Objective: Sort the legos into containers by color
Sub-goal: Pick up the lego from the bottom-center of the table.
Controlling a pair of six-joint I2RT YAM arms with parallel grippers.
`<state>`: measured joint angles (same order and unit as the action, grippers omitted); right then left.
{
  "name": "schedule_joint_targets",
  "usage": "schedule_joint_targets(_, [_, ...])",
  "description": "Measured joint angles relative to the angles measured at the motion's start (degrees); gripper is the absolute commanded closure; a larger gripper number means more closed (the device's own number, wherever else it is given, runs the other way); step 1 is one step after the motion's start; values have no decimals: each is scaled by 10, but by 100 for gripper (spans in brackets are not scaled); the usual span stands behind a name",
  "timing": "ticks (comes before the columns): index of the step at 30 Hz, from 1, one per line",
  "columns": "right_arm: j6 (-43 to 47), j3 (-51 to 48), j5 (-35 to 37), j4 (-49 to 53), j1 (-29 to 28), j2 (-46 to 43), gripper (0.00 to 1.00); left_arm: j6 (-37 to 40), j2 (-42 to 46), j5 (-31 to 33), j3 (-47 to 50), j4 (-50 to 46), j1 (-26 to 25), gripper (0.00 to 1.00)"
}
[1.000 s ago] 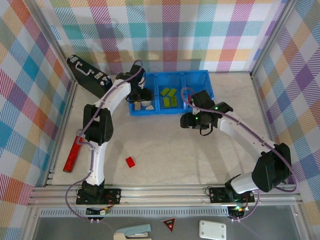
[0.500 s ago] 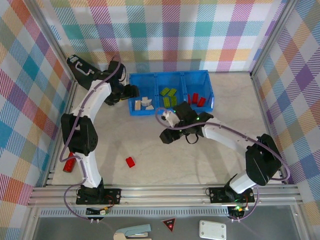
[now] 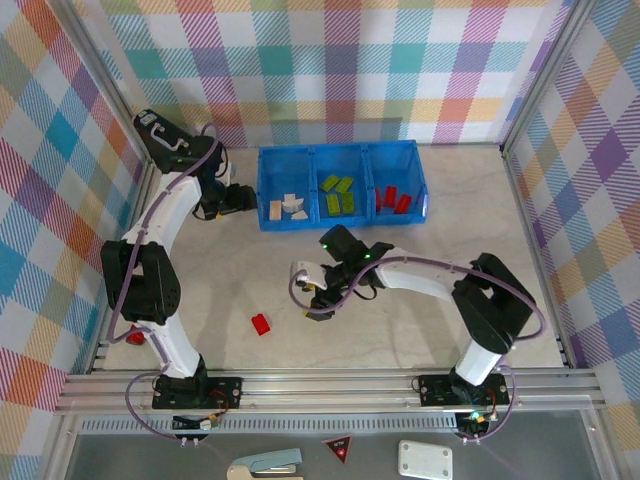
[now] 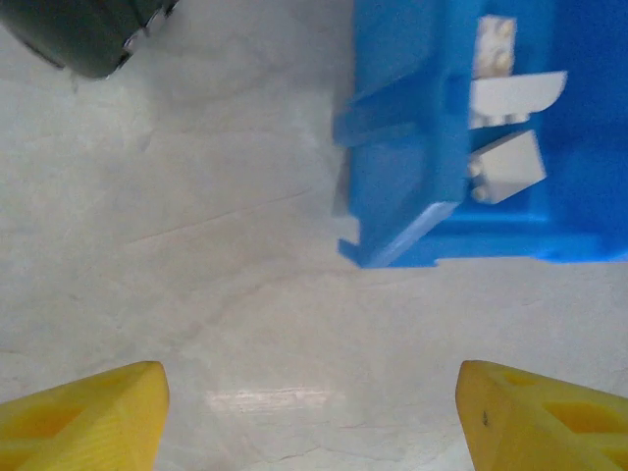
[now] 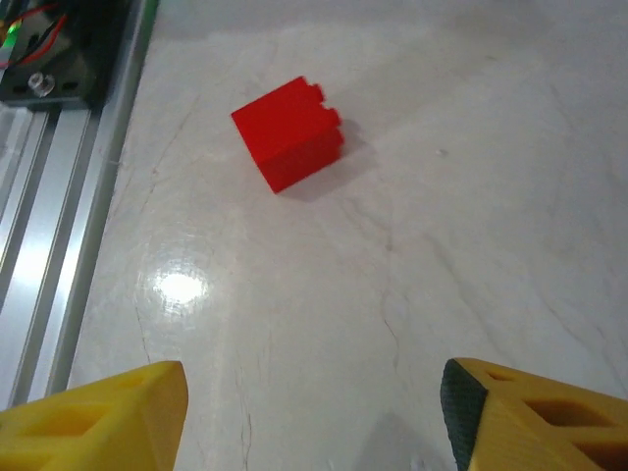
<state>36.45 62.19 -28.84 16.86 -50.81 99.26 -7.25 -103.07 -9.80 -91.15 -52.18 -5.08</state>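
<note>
The right gripper (image 5: pixel 312 417), jaws spread wide and empty, faces the stray red lego brick (image 5: pixel 287 133) just ahead, far nearer than the left gripper (image 4: pixel 312 412) beside the blue bin (image 4: pixel 402 177).

- The bin (image 3: pixel 341 150) stands on the table (image 3: pixel 430 310), its end compartment just ahead and to the right of the left end effector (image 4: pixel 312 417).
- Bricks (image 4: pixel 505 128) lie in that compartment, with more in the two beyond it.
- A case (image 4: pixel 88 34) sits ahead and to that end effector's left.
- A lone brick (image 5: pixel 287 132) lies on the table ahead of the right end effector (image 5: pixel 314 417), apart from it, near the frame rail (image 5: pixel 59 245).
</note>
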Motion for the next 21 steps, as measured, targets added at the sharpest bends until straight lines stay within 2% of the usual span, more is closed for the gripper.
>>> schedule_joint_targets(8, [93, 96, -2, 13, -40, 82, 25, 27, 15, 12, 36, 35, 3, 24])
schedule_joint_targets(21, [165, 199, -4, 47, -83, 166, 23, 35, 20, 15, 66, 73, 4, 24])
